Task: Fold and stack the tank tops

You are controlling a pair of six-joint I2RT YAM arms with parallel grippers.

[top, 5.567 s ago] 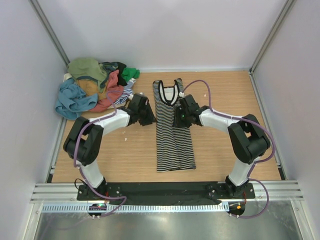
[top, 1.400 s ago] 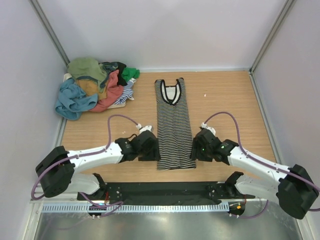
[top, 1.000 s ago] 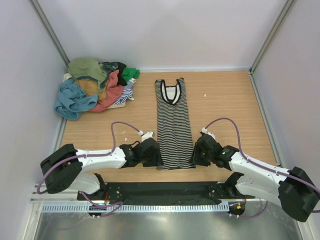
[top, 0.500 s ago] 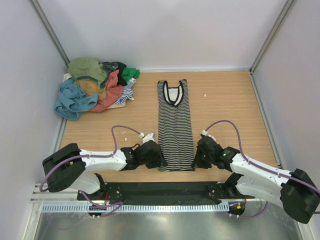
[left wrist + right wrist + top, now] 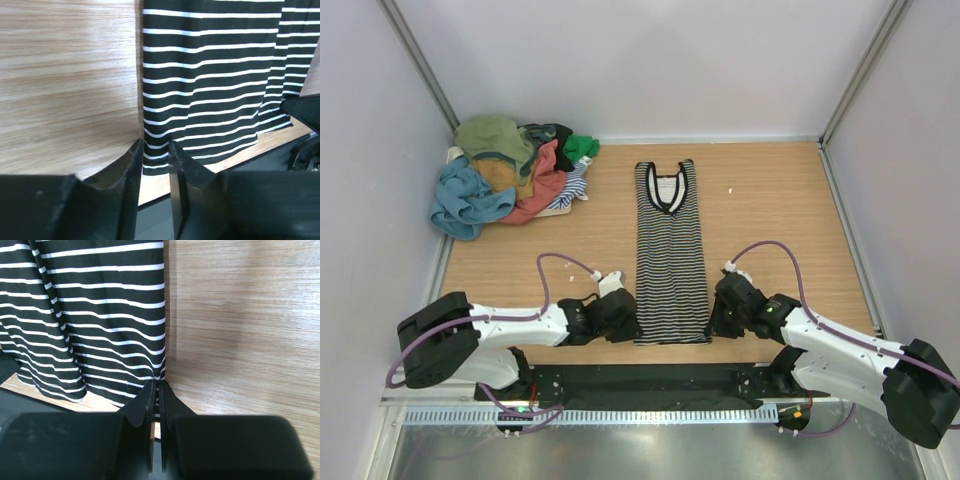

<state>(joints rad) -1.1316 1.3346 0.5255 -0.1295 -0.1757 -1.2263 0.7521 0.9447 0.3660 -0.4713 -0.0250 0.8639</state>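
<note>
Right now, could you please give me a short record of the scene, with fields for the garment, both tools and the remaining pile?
Garment in work: striped tank top, laid flat lengthwise, neckline at the far end, hem near the arms
Left tool: open, fingers astride the hem's left corner
Right tool: shut on the hem's right corner
Pile of tank tops: unfolded heap at the far left corner of the table
Folded stack: none visible

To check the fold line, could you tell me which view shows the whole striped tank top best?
The top external view: the striped tank top lies flat there, neckline to hem. Both wrist views show only its near hem corners, close up.
</note>
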